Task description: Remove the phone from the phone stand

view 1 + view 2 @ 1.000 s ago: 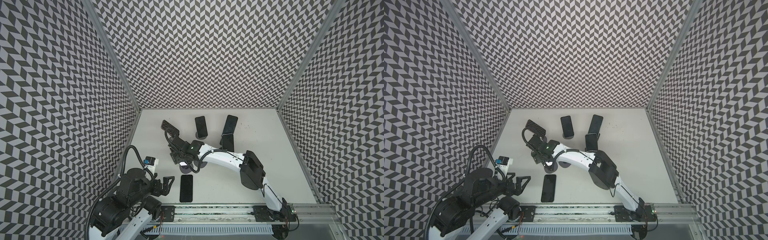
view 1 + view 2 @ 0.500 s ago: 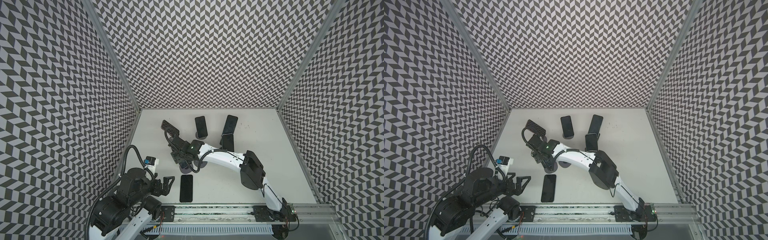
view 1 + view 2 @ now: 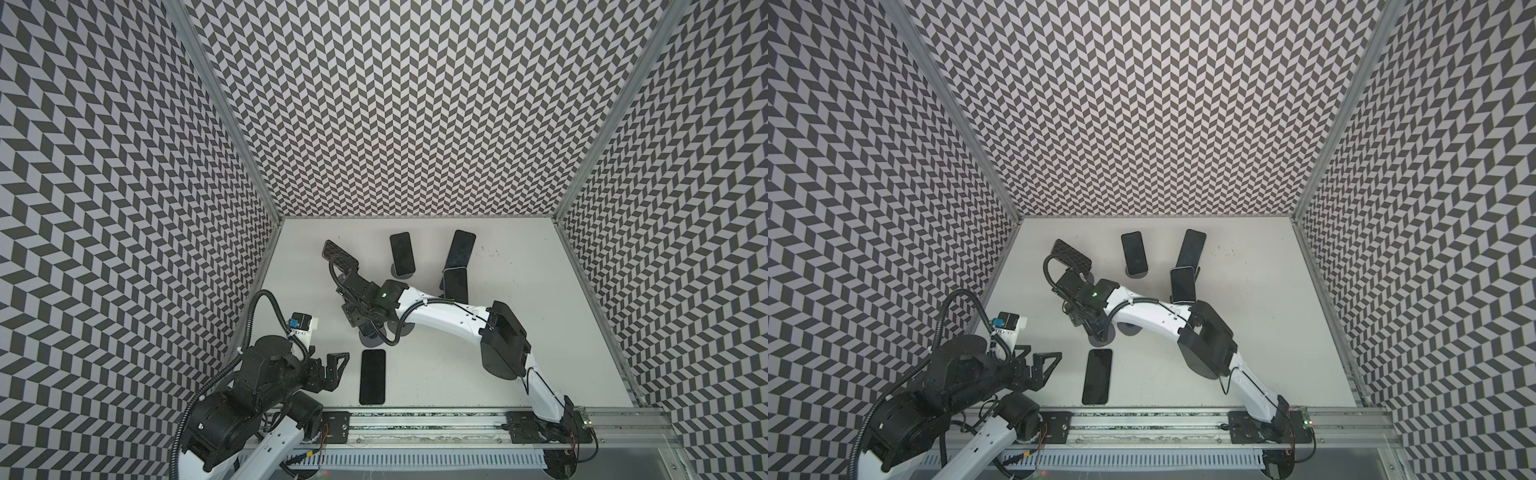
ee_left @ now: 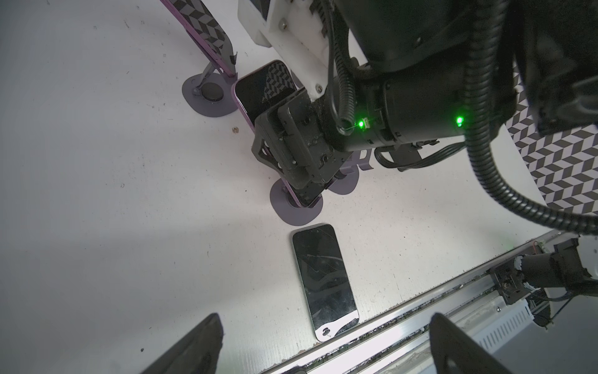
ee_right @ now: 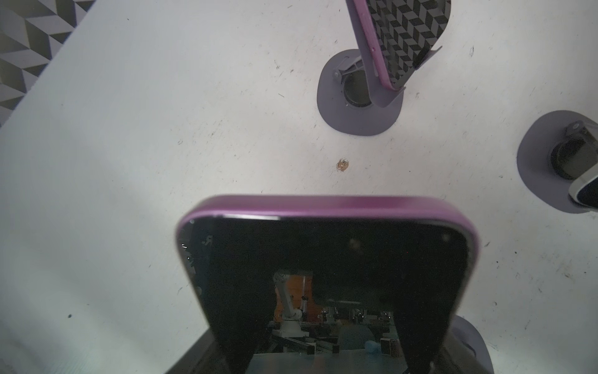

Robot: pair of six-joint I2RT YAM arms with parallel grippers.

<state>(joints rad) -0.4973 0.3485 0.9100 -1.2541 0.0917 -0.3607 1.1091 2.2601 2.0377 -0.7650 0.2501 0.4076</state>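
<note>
Grasp apparently secured: clenched on the purple-cased, dark-screened phone (image 5: 323, 252) with the right fingers (image 4: 262, 152), its foot not yet off the grey round-based stand (image 4: 297, 212) on the white table (image 4: 97, 162). Nothing in the splayed left fingers (image 4: 194, 349). Remaining: lift clear, set down.

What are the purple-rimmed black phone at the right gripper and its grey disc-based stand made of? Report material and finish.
Purple-rimmed black phone: glossy glass front, judging by mirror-like reflections; rim looks like matte metal or plastic, soft sheen only. Grey disc-based stand: probably matte moulded plastic, uniform and unreflective.
</note>
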